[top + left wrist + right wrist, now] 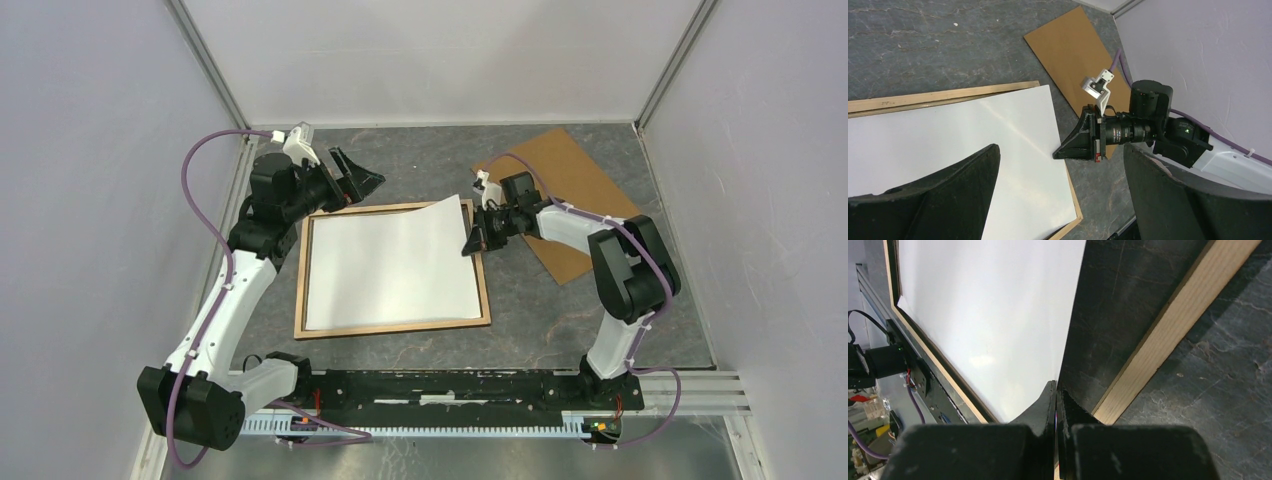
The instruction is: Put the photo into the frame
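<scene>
The frame (395, 327) lies flat mid-table with its light wood rails up. The photo (390, 265) rests white side up inside it, its right edge lifted off the dark pane (1113, 315). My right gripper (472, 243) is shut on that raised right edge. In the right wrist view the gripper (1055, 390) pinches the sheet (993, 315) beside the wood rail (1168, 325). My left gripper (360, 180) hangs open above the frame's far left corner, holding nothing. Its dark fingers (963, 190) frame the photo (948, 135) and rail (938, 95) in the left wrist view.
A brown cardboard board (565, 190) lies flat at the back right, partly under the right arm, and shows again in the left wrist view (1068, 55). Pale walls close in the table on the left, right and back. The arm bases sit along the near rail (450, 390).
</scene>
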